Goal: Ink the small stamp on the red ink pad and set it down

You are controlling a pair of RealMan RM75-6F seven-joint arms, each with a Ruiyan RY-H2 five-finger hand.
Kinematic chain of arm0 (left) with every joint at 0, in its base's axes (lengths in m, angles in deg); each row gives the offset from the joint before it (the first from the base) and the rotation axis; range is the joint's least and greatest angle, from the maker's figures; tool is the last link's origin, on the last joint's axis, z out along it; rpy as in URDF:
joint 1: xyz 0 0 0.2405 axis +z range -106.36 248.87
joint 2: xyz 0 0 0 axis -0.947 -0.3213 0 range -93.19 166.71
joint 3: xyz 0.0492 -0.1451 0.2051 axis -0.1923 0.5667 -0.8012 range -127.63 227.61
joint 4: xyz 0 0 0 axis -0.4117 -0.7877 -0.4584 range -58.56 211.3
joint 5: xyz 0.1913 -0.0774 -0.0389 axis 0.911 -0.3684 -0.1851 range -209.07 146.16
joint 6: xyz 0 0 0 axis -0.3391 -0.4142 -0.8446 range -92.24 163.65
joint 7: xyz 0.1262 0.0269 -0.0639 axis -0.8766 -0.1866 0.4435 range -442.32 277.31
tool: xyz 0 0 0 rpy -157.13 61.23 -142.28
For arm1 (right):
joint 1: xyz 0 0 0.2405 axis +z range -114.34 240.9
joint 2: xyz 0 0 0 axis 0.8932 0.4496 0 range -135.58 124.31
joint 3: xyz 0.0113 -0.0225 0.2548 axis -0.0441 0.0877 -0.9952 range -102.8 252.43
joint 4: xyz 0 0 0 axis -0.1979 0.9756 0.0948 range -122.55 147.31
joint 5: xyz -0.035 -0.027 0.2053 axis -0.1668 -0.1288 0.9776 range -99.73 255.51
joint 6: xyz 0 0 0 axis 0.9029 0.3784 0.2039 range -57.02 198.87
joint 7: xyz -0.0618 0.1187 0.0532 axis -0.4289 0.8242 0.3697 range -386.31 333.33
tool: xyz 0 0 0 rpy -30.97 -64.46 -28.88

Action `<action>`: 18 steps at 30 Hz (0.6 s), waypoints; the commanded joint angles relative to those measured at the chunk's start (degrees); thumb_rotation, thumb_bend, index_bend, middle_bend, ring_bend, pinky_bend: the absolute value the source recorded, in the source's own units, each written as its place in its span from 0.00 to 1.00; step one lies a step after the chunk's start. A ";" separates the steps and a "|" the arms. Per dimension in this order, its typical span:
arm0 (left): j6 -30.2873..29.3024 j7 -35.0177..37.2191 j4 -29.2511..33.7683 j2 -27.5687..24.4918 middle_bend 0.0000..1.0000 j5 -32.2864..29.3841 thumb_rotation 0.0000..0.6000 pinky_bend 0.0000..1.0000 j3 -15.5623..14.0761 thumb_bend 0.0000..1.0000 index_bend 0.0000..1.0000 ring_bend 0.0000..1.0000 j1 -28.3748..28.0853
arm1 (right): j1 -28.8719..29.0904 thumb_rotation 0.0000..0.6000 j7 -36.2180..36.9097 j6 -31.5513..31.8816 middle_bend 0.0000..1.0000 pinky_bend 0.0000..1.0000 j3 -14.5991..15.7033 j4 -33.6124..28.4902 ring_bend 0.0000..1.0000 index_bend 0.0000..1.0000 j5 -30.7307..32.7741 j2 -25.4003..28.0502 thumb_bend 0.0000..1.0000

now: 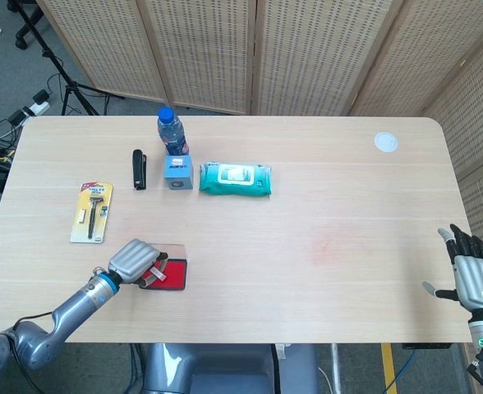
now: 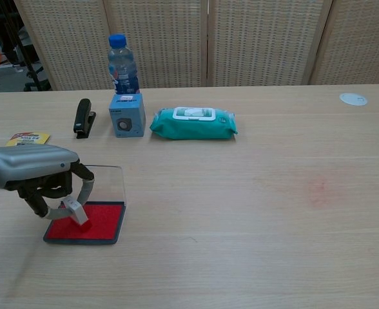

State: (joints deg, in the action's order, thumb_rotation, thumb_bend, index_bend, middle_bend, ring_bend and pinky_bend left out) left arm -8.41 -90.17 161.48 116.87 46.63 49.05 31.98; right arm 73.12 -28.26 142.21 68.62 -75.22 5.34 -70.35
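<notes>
The red ink pad (image 2: 94,221) (image 1: 173,273) lies open near the table's front left, its clear lid (image 2: 106,183) standing up behind it. My left hand (image 2: 35,172) (image 1: 133,258) holds the small stamp (image 2: 75,211) (image 1: 154,274) between its fingers, tilted, with the stamp's lower end down on the red pad. My right hand (image 1: 469,269) hangs off the table's front right corner, fingers spread and holding nothing; the chest view does not show it.
At the back left stand a water bottle (image 2: 122,64), a small blue box (image 2: 127,115), a black stapler (image 2: 82,117) and a teal wipes pack (image 2: 193,123). A yellow razor card (image 1: 92,212) lies at the left. A white disc (image 1: 385,142) sits far right.
</notes>
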 commanded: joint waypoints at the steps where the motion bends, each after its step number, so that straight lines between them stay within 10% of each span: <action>1: 0.21 -0.27 -0.22 0.19 1.00 -0.26 1.00 0.96 -0.13 0.41 0.64 1.00 -0.10 | 0.00 1.00 0.06 0.01 0.00 0.00 -0.02 -0.01 0.00 0.00 0.00 0.01 0.00; 18: -0.14 -1.19 -1.06 0.97 1.00 -0.84 1.00 0.96 -0.38 0.41 0.64 1.00 -0.19 | -0.02 1.00 0.35 -0.07 0.00 0.00 0.06 -0.08 0.00 0.00 -0.10 0.13 0.00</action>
State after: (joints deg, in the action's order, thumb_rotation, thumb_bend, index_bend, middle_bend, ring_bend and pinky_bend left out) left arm -8.54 -91.35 160.43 117.83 45.80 48.67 31.80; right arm 73.10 -27.92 142.14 68.68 -75.30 5.25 -70.22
